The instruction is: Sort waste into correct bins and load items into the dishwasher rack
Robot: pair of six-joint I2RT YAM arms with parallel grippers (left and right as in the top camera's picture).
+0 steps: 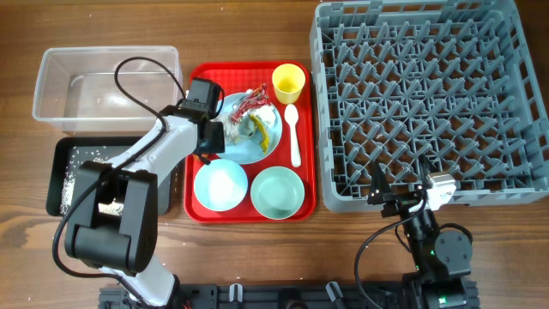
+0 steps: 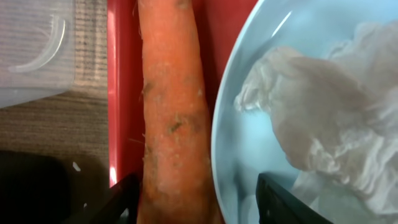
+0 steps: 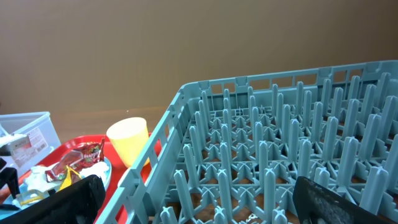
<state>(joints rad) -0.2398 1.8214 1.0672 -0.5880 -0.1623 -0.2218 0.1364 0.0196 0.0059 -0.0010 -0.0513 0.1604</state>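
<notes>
On my left wrist feed the orange carrot (image 2: 171, 112) lies lengthwise on the red tray (image 2: 121, 93), just beside the rim of the pale blue plate (image 2: 225, 140) that carries crumpled white paper (image 2: 323, 112). The left end effector (image 2: 196, 193) straddles the carrot, fingers parted wider than it, not clamped. My right end effector (image 3: 199, 199) hangs wide open and empty at the near edge of the grey dishwasher rack (image 3: 280, 155).
</notes>
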